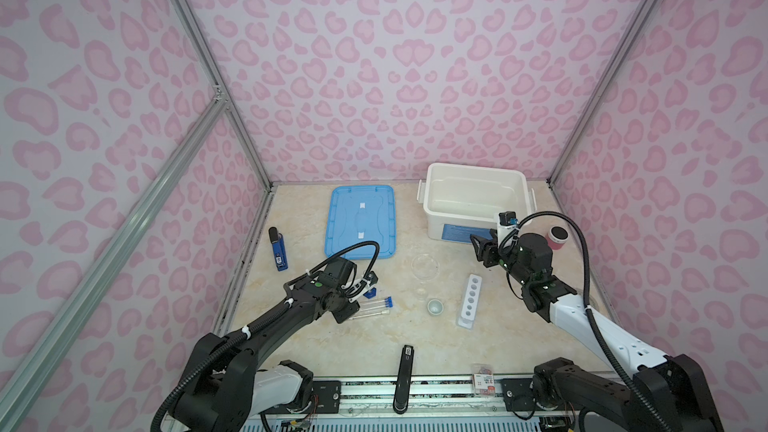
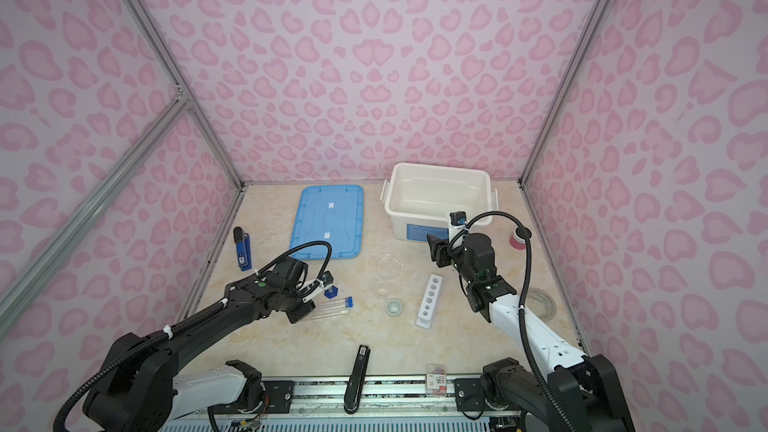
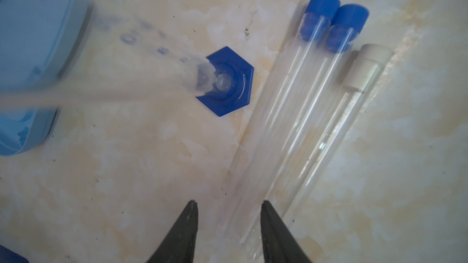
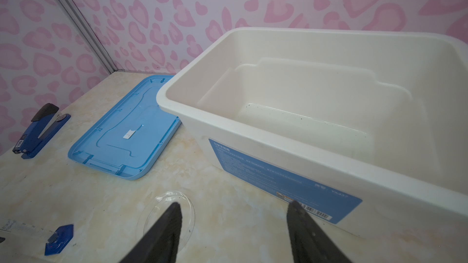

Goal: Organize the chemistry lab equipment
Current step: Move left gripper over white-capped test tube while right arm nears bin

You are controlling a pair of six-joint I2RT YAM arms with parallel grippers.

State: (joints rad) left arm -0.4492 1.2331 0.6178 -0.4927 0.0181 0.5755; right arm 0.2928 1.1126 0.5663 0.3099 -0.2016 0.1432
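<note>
Tubes [image 3: 291, 112] lie side by side on the table [image 3: 126, 173] at the left, just beside the cylinder [image 3: 225, 82]. Left claw [image 3: 229, 203] hangs open astride the round end of one, not yet gripping. Thin-walled and clear, they should be light, stiff, slick, brittle and prone to roll; a gentle pinch nearer mid-length looks safer. Rack [image 1: 471, 300] sits right of centre. Right claw [image 4: 234, 203] stands open and empty before the bin [image 4: 253, 132].

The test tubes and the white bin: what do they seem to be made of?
The test tubes look like clear glass or clear plastic: the tabletop shows through and thin bright glints run along them. The white bin looks like opaque moulded plastic, smooth with a soft sheen and rounded rim.
</note>
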